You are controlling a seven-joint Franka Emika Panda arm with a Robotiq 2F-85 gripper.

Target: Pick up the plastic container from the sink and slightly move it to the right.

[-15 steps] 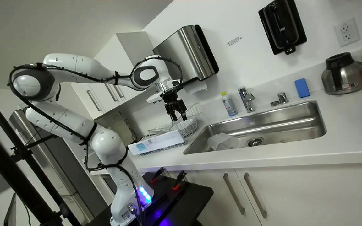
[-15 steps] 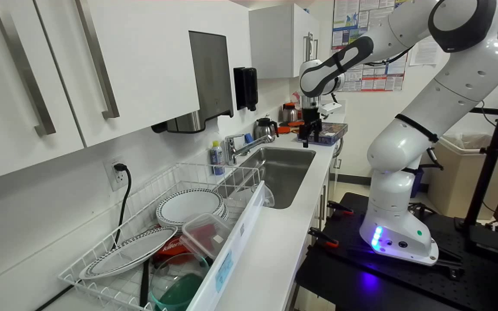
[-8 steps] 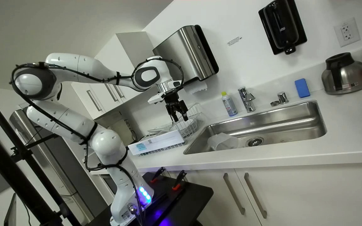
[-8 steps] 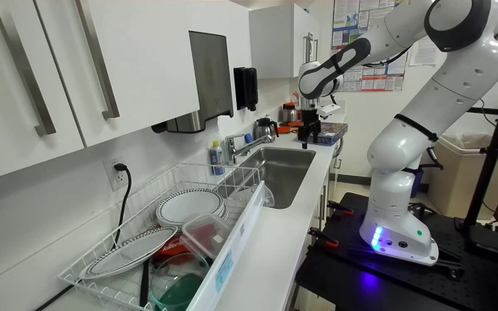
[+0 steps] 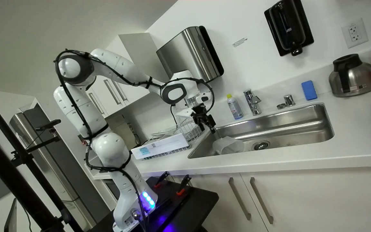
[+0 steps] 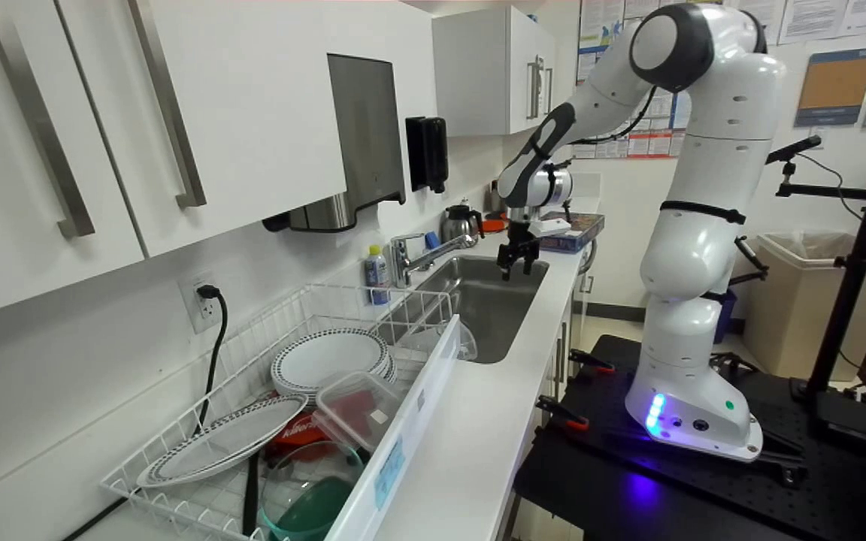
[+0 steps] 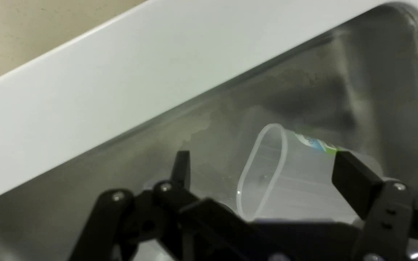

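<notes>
The plastic container (image 5: pixel 228 145) is whitish-translucent and lies on its side at one end of the steel sink (image 5: pixel 296 130). Its oval mouth and a blue-green label show in the wrist view, where the container (image 7: pixel 303 177) lies partly behind my gripper. In an exterior view the container (image 6: pixel 467 342) is mostly hidden by the dish rack. My gripper (image 5: pixel 207 130) is open and tilted, above the container's end of the sink. It also shows open in an exterior view (image 6: pixel 517 273). In the wrist view the gripper (image 7: pixel 262 157) has its fingers wide apart, with nothing held between them.
A dish rack (image 6: pixel 313 289) with plates and containers stands beside the sink. A yellow-capped bottle (image 5: pixel 234 107), a chrome faucet (image 5: pixel 253 102), a blue sponge (image 5: pixel 309 90) and a steel kettle (image 5: pixel 353 77) stand behind it. A box (image 6: pixel 572 231) lies at the far end.
The arm has swung over the sink and come down. In the exterior views my gripper is lower, more tilted and nearer the container, which has not moved.
</notes>
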